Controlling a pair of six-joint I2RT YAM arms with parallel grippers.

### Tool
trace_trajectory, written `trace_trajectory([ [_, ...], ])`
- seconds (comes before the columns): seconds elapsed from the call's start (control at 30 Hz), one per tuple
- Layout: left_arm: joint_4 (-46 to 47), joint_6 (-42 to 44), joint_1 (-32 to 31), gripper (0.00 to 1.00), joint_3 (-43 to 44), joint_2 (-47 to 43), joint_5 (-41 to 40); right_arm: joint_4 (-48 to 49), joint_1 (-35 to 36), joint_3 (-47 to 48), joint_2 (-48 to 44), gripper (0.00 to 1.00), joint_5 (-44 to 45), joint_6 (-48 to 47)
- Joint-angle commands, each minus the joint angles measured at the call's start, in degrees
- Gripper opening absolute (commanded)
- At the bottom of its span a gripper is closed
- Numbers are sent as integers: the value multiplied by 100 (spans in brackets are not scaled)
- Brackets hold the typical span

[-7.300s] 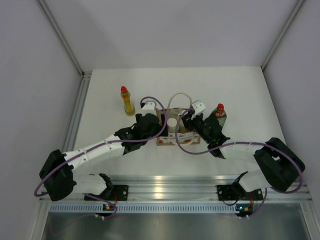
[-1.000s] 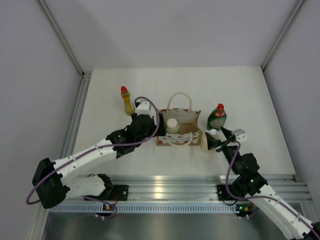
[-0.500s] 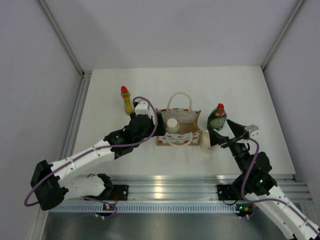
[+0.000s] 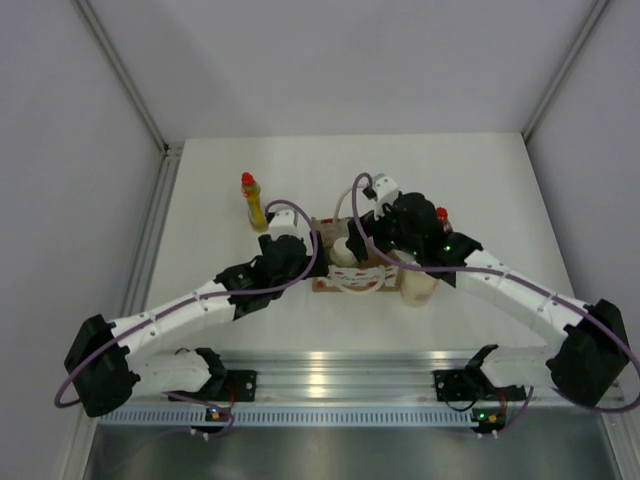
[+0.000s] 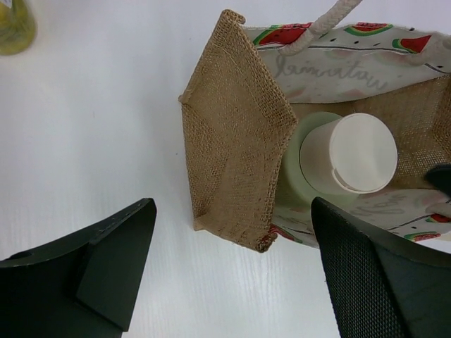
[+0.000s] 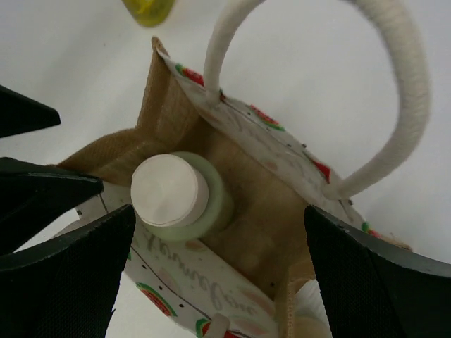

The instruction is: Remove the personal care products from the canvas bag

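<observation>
One pale grey-green white-capped cylindrical bottle (image 6: 173, 191) stands inside tan burlap tote bag (image 5: 232, 141).
Left gripper (image 5: 232, 211) parted astride its side wall; right gripper (image 6: 218, 211) spread wide overhead.

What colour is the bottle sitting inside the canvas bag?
The bottle is pale green with a white cap; it shows clearest in the right wrist view.

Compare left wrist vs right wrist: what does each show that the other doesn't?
Left wrist only: the canvas bag with its creased burlap end in full, framed by the open left pincer. Right wrist only: most of the rope handle loop arching over the bag, under the open right pincer. Both: the pale green bottle with its white cap inside the bag, and the yellow bottle at the frame edge.
</observation>
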Motion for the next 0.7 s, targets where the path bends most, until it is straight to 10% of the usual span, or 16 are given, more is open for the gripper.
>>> trace_trajectory([
  [0.0, 89, -292, -17, 95, -122, -63, -165, -665, 196, 620, 231, 99, 0, 74],
  [0.67, 89, -679, -26, 93, -448, -353, -7, -1474, 750, 1711, 2261, 100, 545, 144],
])
